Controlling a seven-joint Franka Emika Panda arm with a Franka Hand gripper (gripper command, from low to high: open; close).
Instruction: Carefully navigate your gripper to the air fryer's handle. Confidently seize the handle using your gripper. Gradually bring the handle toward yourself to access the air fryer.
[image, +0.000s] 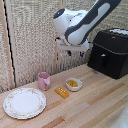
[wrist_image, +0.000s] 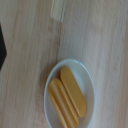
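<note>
The air fryer (image: 111, 50) is a large black box with a pale top, standing at the exterior view's right on the wooden table. Its handle (image: 102, 61) is a slim upright black bar on the front face. My gripper (image: 75, 51) hangs in the air to the exterior view's left of the fryer, above the table and clear of the handle. Its two short dark fingers stand apart with nothing between them. The wrist view shows no fingers, only the table and a bowl below; a dark edge (wrist_image: 1, 50) at its side may be the fryer.
A small white bowl (image: 74, 84) with yellow sticks (wrist_image: 67, 100) sits below the gripper. A yellow block (image: 62, 92), a pink cup (image: 44, 80) and a patterned plate (image: 24, 103) lie towards the exterior view's left. A woven wall stands behind.
</note>
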